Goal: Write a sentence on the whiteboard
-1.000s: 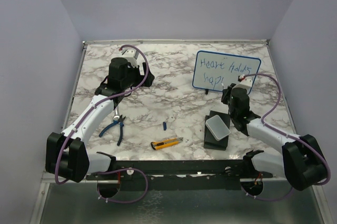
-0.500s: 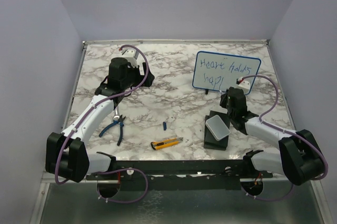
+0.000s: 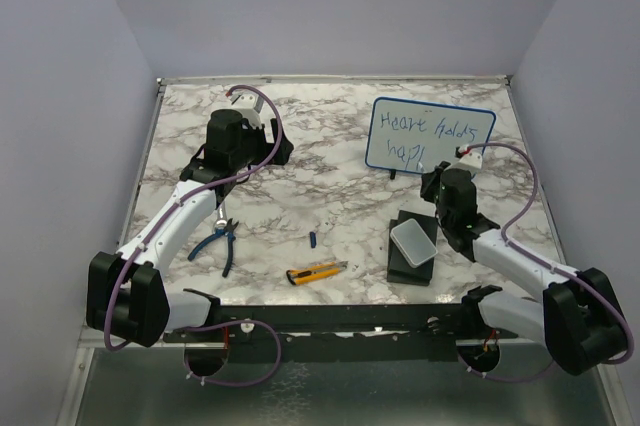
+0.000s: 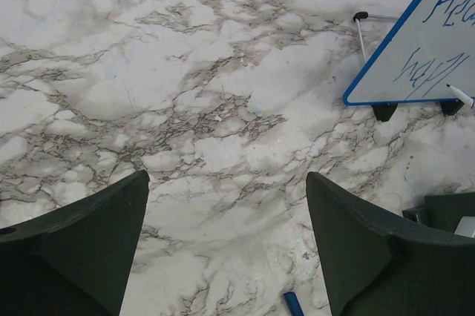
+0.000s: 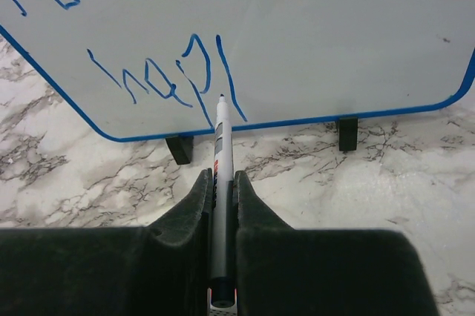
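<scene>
Now blue sentence unfinished | right fingers pinch white marker at blue-framed whiteboard | left fingers wide | next: finish word

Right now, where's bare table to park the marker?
Widest bare marble: mid-table, between the left gripper and the whiteboard. Also along the far edge left of it. Crowded near front: pliers, blue piece, utility knife, then the grey box on the black block beside the right gripper.
</scene>
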Controlling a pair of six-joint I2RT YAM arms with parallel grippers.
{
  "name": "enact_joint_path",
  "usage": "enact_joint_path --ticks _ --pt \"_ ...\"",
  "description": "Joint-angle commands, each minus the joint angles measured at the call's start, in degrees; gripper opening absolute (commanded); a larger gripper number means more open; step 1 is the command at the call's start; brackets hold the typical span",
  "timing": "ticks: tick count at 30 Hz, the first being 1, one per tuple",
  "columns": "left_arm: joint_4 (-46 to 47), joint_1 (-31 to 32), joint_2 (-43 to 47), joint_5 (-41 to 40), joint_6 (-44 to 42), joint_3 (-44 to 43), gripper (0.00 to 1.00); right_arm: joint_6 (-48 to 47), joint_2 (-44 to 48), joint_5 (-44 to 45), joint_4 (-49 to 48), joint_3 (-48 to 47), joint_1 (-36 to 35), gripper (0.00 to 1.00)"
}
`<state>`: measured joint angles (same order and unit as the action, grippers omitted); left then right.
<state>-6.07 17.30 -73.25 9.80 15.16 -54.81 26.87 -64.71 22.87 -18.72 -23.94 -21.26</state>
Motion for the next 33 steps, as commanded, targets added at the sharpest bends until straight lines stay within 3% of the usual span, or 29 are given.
enact_joint_path --ticks 1,14,33 --pt "1.02 -0.33 1.61 0.01 -0.35 0.75 0.87 -3.56 2.20 0.71 0.05 -0.99 0.49 0.01" --pt "1.09 -0.34 1.62 -0.06 -0.39 0.84 0.87 -7.31 -0.04 1.74 -4.87 -3.92 0.68 0.01" --pt "1.09 -0.29 1.45 -0.09 -0.47 0.82 0.87 -8.78 -0.34 5.26 -4.66 -3.66 2.44 0.01"
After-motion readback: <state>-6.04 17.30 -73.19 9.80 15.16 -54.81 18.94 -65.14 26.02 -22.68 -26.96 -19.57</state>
